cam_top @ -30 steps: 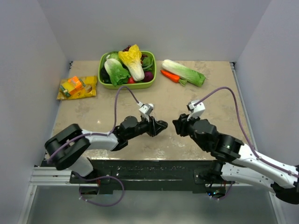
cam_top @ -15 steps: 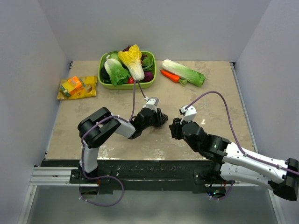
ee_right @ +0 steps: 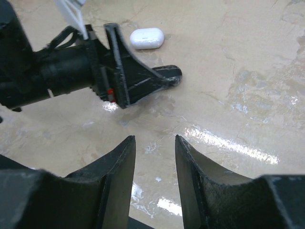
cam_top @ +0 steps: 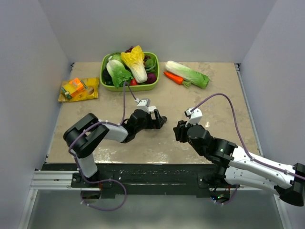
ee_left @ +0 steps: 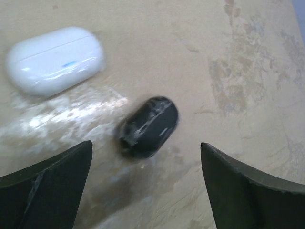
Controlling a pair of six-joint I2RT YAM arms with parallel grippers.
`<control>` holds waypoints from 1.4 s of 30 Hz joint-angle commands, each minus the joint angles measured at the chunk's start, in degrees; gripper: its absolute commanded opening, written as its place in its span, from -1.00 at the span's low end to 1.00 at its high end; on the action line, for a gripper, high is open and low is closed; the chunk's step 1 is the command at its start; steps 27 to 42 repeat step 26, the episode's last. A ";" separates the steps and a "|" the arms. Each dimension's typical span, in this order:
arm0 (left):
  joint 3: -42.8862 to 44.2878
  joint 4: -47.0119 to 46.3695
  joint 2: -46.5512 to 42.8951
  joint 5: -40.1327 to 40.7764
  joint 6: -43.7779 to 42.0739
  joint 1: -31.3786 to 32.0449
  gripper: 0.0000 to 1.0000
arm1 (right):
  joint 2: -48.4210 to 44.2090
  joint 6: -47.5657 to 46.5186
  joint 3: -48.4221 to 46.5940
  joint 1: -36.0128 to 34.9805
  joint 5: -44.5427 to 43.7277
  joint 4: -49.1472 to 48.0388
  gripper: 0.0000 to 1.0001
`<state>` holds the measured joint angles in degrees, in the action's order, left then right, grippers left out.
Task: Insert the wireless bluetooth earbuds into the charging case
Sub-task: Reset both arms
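Spread wide, the left fingers (ee_left: 52,191) hold nothing. A small shiny black oval earbud (ee_left: 148,126) case lies on the tan stone-look table (ee_left: 248,57) right between them, not touching either one. Near it, on the far side, sits the smooth white pill-shaped charging case (ee_left: 55,59), and its lid looks shut. The right fingers (ee_right: 114,176) are a little apart with nothing in the gap, off to the right.

I can see no loose buds. The black case looks very light and hard. It is round and slick too, so it may slip or roll away if squeezed near an end. The best place to grab it looks like the middle of its two long sides, with a soft pinch. The white case may slide too.
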<state>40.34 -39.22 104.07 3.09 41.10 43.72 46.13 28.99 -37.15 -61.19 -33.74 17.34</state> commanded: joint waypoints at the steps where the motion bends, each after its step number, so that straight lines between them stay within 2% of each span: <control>1: -6.14 12.22 -9.20 5.86 1.52 -1.54 1.00 | -1.74 0.45 -1.44 -0.07 -3.35 0.23 -0.15; 6: -11.50 20.84 -23.45 13.23 3.02 -1.45 1.00 | -3.50 0.80 -0.12 -0.07 -5.20 -0.55 -0.15; 8: -14.57 24.36 -33.90 16.05 3.37 -0.66 1.00 | -5.08 0.71 1.02 0.02 -5.90 -1.43 -0.13; 11: -17.48 29.98 -47.79 24.48 4.86 0.31 1.00 | -7.89 0.36 2.95 -0.07 -6.43 -3.97 -0.05; 12: -17.92 31.47 -50.52 31.12 8.52 0.74 1.00 | -8.59 1.06 3.57 -0.07 -6.86 -4.77 -0.02; 14: -17.49 40.85 -55.46 38.10 15.20 0.66 0.99 | -9.39 1.42 5.15 0.02 -7.92 -7.22 0.07; 15: -16.96 43.50 -56.16 40.04 16.71 0.49 1.00 | -9.30 1.59 5.50 0.02 -8.53 -7.93 0.11; 19: -10.74 49.75 -52.94 37.61 13.92 0.40 1.00 | -6.15 2.38 4.81 -0.07 -10.12 -8.82 0.28; 20: -9.33 51.16 -51.79 36.99 13.74 0.40 1.00 | -4.22 2.64 4.37 0.02 -10.21 -8.21 0.55; 22: -6.25 55.02 -49.24 35.93 12.69 0.40 1.00 | -2.37 4.75 2.62 0.02 -10.30 -6.98 0.93; 23: -6.32 54.52 -49.05 35.15 11.29 0.40 1.00 | -0.79 5.19 2.17 0.02 -9.86 -6.54 0.96; 26: -10.27 48.56 -51.94 30.68 6.99 0.40 1.00 | 0.80 5.98 0.33 -0.07 -9.24 -5.31 0.96; 42: -10.27 48.56 -51.94 30.68 6.99 0.40 1.00 | 0.80 5.98 0.33 -0.07 -9.24 -5.31 0.96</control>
